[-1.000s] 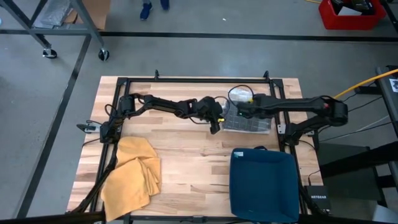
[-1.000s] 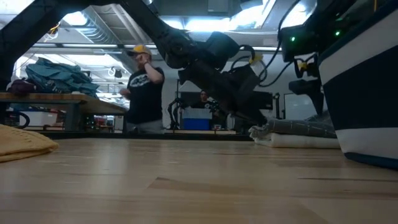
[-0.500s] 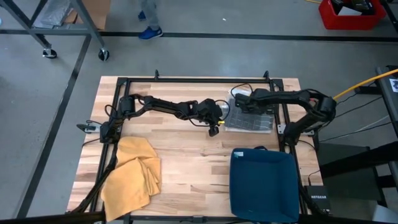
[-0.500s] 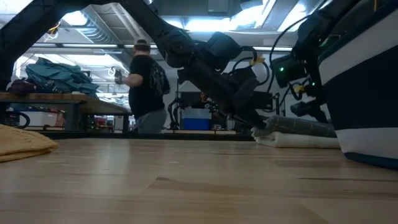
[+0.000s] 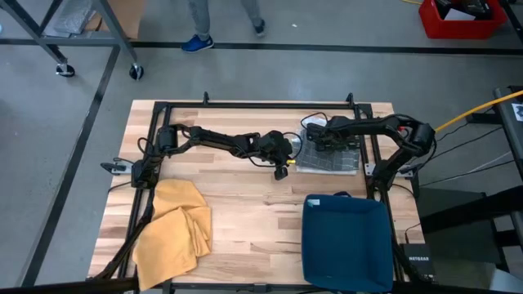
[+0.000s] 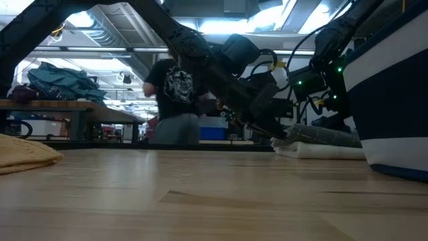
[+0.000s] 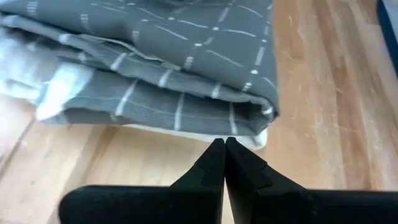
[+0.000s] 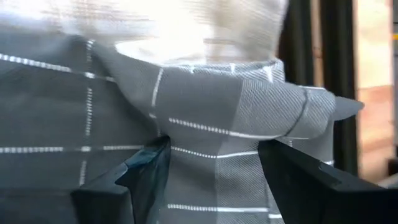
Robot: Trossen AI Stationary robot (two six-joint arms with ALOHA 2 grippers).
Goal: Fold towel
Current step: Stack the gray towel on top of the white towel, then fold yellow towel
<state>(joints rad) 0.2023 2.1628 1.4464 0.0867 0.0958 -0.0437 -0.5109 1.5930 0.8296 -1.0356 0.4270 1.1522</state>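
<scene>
A folded grey towel [image 5: 331,159] with thin white checks lies at the table's far right, with a white layer under its near edge [image 7: 245,135]. My left gripper [image 5: 283,170] is shut. Its tips [image 7: 224,144] stand at the towel's near left corner. My right gripper [image 5: 320,140] points steeply down over the towel's right part and is open, one finger [image 8: 149,171] on each side of a grey fold. My left gripper's shut tips come slanting down from the table's left to the towel's bottom white edge [image 7: 245,135]; I cannot tell whether they touch it. My right gripper's open fingers [image 8: 292,171] stand close over the towel's top layer; I cannot tell whether they touch the cloth.
A crumpled yellow cloth [image 5: 176,229] lies at the near left. A dark blue bin [image 5: 343,241] stands at the near right. A black frame rail [image 5: 372,151] runs just right of the towel. Bare wood [image 5: 245,204] lies in the middle. A person [image 6: 175,94] walks beyond the table.
My right arm has folded back toward the table's right edge. Its gripper has sunk over the towel's right part, turned at the wrist, and stayed open. The towel has kept its place. The person behind the table has walked across.
</scene>
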